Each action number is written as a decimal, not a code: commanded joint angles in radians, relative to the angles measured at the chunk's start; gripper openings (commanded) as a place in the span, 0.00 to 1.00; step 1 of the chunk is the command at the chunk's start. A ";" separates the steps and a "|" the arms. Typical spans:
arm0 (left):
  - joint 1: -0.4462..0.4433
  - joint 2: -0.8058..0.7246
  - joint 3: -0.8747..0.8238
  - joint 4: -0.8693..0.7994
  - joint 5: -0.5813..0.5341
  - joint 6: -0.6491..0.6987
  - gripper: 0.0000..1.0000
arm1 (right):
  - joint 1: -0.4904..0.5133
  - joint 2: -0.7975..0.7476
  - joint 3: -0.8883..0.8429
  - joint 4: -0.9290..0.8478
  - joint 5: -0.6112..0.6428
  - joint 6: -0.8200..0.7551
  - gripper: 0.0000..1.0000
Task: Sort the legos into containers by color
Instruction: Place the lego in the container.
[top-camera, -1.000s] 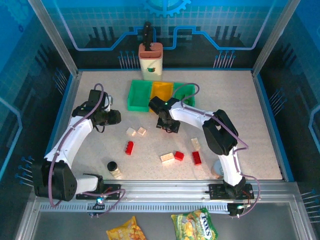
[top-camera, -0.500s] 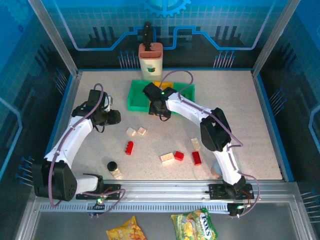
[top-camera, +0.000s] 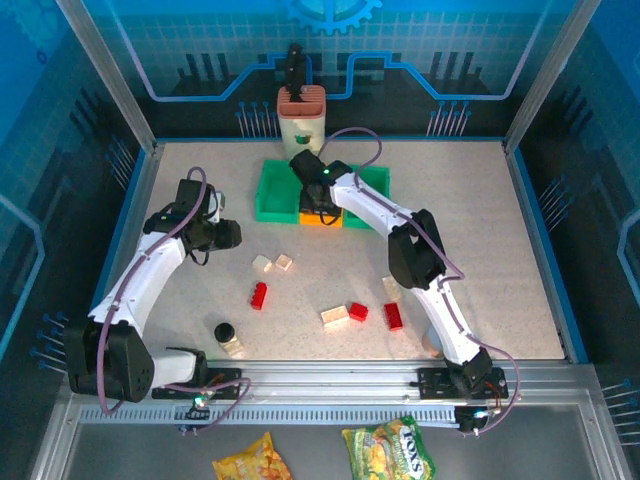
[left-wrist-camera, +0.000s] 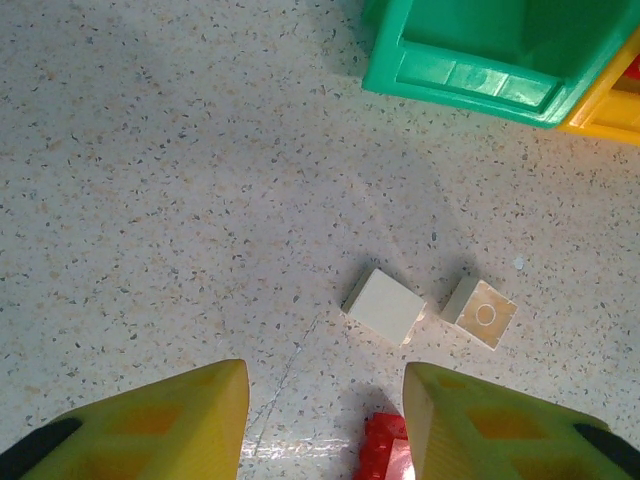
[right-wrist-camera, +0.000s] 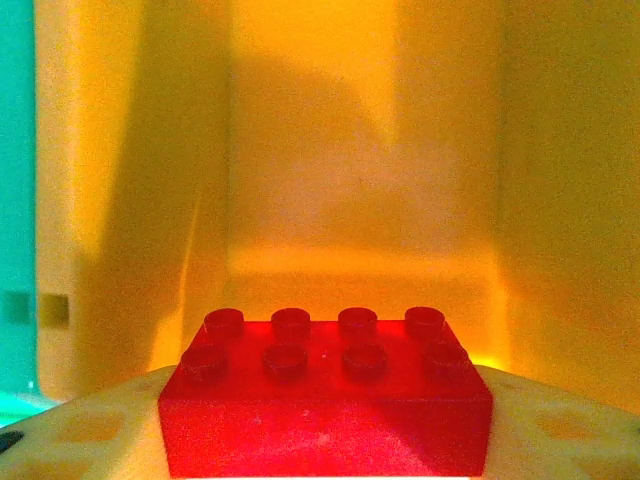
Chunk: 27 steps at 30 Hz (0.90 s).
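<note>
My right gripper is shut on a red eight-stud brick, held inside the orange-yellow bin. From above, that gripper reaches down over the orange bin, between two green bins. My left gripper hangs open over bare table, its yellow fingers apart; two cream bricks lie just ahead and a red brick sits by the right finger. In the top view, the left gripper is left of those cream bricks.
More bricks lie mid-table: red, cream, red, red, cream. A black-capped jar stands near the front left. The tall cream holder stands behind the bins.
My right arm has swung from the table's middle back and up over the orange bin, carrying the red brick. The left arm has stayed put.
</note>
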 joint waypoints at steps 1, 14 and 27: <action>0.010 0.000 -0.015 -0.002 -0.009 0.019 0.45 | -0.017 0.044 0.073 -0.038 0.005 -0.044 0.62; 0.011 0.006 -0.015 -0.002 -0.008 0.020 0.45 | -0.010 -0.032 -0.048 -0.067 -0.035 -0.147 0.62; 0.010 0.014 -0.014 -0.002 -0.006 0.020 0.46 | -0.002 -0.088 -0.106 -0.102 -0.045 -0.158 0.69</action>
